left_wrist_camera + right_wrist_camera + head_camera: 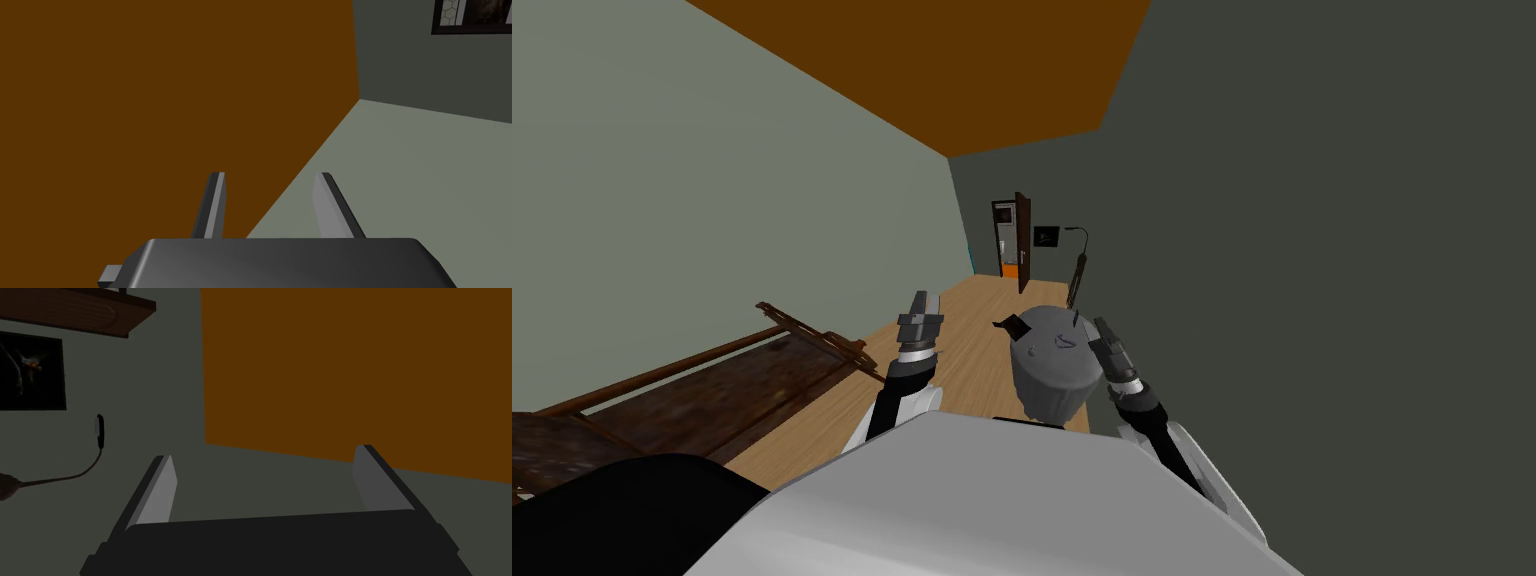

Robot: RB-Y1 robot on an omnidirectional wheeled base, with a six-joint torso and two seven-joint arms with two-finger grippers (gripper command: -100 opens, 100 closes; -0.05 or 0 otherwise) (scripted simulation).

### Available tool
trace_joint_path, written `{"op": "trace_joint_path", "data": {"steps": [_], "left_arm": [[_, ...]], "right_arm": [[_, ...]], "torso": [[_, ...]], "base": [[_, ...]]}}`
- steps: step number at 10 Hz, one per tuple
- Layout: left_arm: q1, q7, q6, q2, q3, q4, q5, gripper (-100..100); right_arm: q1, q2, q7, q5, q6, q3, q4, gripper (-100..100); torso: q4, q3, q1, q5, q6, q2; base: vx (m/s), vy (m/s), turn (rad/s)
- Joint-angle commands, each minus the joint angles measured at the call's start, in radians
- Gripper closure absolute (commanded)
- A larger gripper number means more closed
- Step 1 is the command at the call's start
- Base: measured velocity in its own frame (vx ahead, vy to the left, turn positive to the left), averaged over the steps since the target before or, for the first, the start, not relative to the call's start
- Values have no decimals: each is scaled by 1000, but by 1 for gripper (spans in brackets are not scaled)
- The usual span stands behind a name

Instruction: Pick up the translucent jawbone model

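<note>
A small curved outline (1063, 343), which I take for the jawbone model, lies on top of a round grey ribbed stand (1052, 375) just ahead of me. My left gripper (926, 302) is raised to the left of the stand, apart from it. In the left wrist view its fingers (270, 175) stand partly apart, and I see nothing between them. My right gripper (1101, 327) hangs close by the stand's right side. Its fingers (265, 452) are spread wide with nothing between them.
A dark wooden bed frame (712, 375) runs along the left wall. A strip of wood floor (982, 330) leads to an open brown door (1023, 255) at the far end. A thin floor lamp (1080, 265) stands by the dark right wall.
</note>
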State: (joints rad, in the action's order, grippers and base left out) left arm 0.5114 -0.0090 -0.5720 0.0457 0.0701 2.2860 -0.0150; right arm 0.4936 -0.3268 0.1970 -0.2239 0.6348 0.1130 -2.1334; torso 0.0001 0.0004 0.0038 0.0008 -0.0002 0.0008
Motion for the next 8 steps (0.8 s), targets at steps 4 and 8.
{"op": "trace_joint_path", "data": {"steps": [4,8], "left_arm": [[0,0,0,0,0,0,0,0],[0,0,0,0,0,0,0,0]], "right_arm": [[2,-125,18,-97,-8,29,96,-100],[1,-223,26,-183,-17,53,184,-100]], "torso": [[0,1,0,0,0,1],[0,0,-1,0,0,0]], "base": [[-15,51,112],[-9,55,123]]}}
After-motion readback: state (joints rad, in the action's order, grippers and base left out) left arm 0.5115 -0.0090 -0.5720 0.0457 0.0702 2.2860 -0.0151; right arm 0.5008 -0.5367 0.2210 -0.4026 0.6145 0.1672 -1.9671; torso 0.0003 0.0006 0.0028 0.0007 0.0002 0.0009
